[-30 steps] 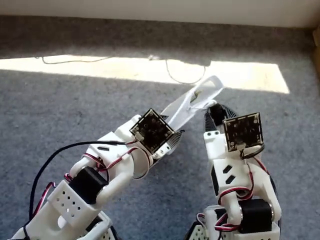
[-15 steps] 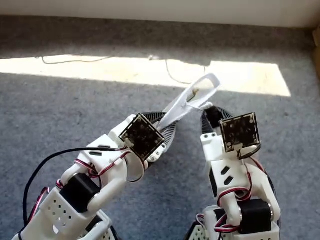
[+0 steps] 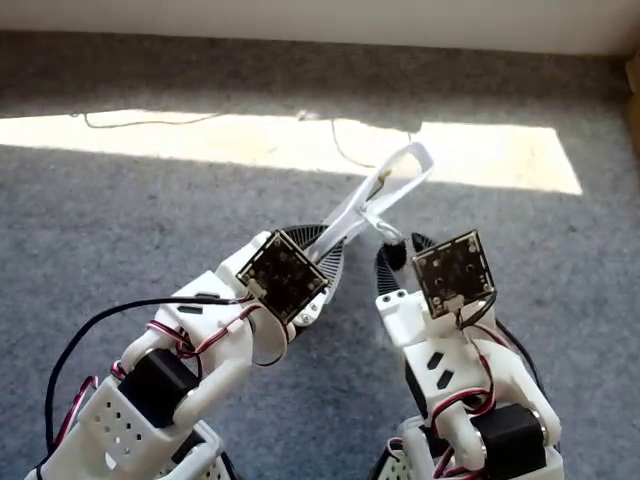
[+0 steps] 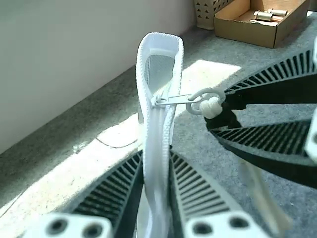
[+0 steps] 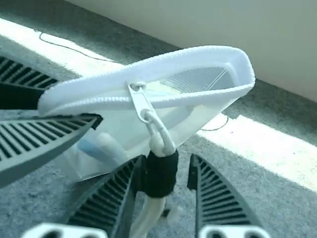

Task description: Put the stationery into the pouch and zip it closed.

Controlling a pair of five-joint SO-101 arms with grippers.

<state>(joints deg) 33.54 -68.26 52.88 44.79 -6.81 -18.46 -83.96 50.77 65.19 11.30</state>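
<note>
The right arm (image 3: 450, 360) has drawn back toward its base, and the translucent white zip pouch (image 3: 385, 190), held above the grey carpeted surface (image 3: 100, 250), has turned edge-on. The left jaws have just clamped on its zipped end; the right jaws are opening around the white pull cord (image 5: 159, 144). Beyond the metal slider (image 4: 166, 99) the mouth gapes, so closing seems unfinished.

Grey carpet (image 3: 120, 220) carries a thin cable (image 3: 140, 124) across the sunlit strip along its far edge, and an open cardboard box (image 4: 257, 22) by the wall.
</note>
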